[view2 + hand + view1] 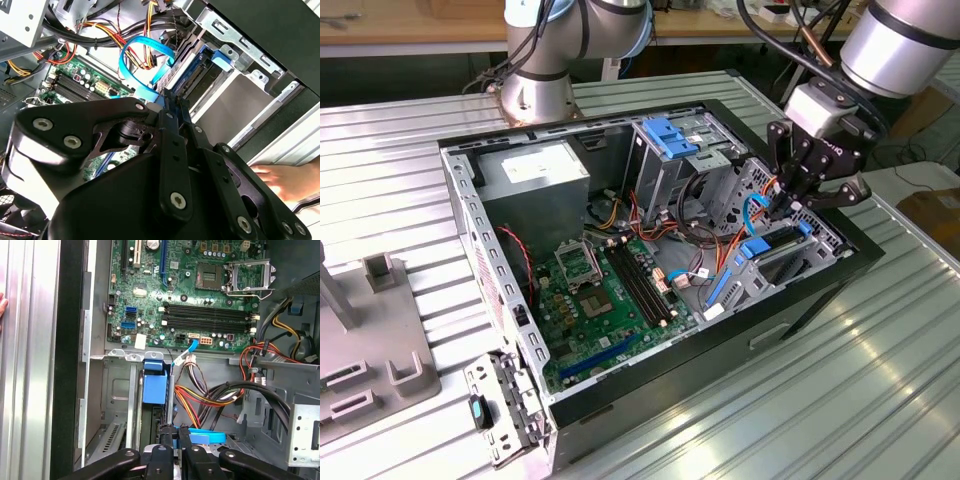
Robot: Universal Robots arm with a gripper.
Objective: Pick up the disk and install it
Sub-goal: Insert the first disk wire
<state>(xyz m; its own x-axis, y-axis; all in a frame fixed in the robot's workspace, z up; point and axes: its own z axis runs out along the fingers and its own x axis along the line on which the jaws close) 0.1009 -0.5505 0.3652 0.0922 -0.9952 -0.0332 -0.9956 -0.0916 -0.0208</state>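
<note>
exterior view: the gripper (784, 208) sits at the disk (770, 255) inside the computer case (720, 345).

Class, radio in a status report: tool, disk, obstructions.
Tool shut on blue cable beside disk. Disk sits in drive bay. Blue cable looped alongside; hand outside case.

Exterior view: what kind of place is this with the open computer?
Probably a robotics lab: an open computer case with bare motherboard lies on a ribbed metal table, and a robot arm reaches its gripper into it.
</note>
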